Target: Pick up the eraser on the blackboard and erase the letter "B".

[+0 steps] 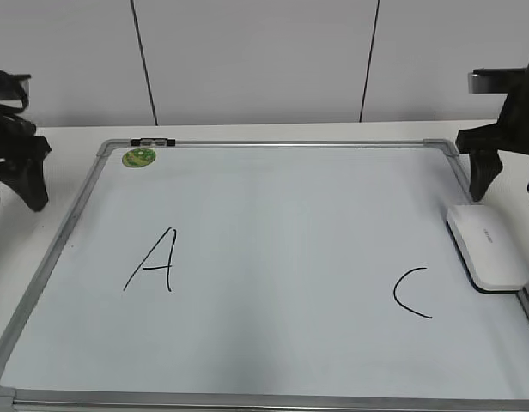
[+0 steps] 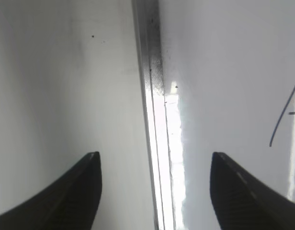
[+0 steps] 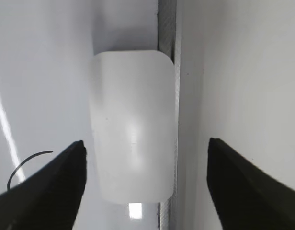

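The blackboard (image 1: 273, 215) is a white dry-erase board with a grey frame, lying flat on the table. It bears a black "A" (image 1: 153, 262) at the left and a black "C" (image 1: 410, 293) at the right. No letter "B" shows in any view; the board between them is plain white. The white eraser (image 1: 488, 249) lies on the board's right edge beside the "C". My right gripper (image 1: 507, 184) is open just behind the eraser. In the right wrist view the eraser (image 3: 133, 124) lies between the spread fingers (image 3: 146, 142). My left gripper (image 1: 14, 193) is open and empty.
A round green sticker (image 1: 138, 157) and a small black clip (image 1: 153, 141) sit at the board's top left. The left wrist view shows the left frame rail (image 2: 152, 72) between the open fingers (image 2: 155, 154). A white wall stands behind the table.
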`<state>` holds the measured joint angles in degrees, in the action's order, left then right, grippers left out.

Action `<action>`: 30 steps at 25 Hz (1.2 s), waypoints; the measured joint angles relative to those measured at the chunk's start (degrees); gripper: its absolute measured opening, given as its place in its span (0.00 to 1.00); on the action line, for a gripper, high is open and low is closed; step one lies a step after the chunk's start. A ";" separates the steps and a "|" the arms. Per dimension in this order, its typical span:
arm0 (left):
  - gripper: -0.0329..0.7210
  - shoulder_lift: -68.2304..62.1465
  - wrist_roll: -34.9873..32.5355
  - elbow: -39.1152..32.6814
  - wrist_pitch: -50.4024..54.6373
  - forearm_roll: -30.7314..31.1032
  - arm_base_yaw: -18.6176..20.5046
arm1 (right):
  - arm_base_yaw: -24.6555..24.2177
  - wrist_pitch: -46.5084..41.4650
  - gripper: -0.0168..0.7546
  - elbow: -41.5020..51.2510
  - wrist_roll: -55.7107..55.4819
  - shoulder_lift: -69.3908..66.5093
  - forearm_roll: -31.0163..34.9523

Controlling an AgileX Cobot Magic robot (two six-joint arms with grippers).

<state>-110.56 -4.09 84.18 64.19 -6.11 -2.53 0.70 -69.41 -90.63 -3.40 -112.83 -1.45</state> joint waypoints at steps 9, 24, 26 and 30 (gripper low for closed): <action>0.72 16.76 0.78 -3.10 0.29 0.93 0.00 | 1.57 1.92 0.77 11.34 -1.13 17.00 0.00; 0.70 59.96 1.39 -37.59 -2.39 3.47 0.00 | 7.77 7.28 0.77 41.33 -2.89 51.96 0.33; 0.70 65.42 1.39 -39.39 -1.94 4.58 0.00 | 7.77 6.11 0.77 43.49 -2.89 56.42 0.33; 0.70 74.98 1.39 -42.68 0.77 5.65 0.00 | 7.77 3.75 0.77 47.83 -2.89 66.00 0.58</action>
<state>-35.58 -2.70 41.51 64.96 -0.46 -2.53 8.47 -65.66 -42.81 -6.29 -46.83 -0.88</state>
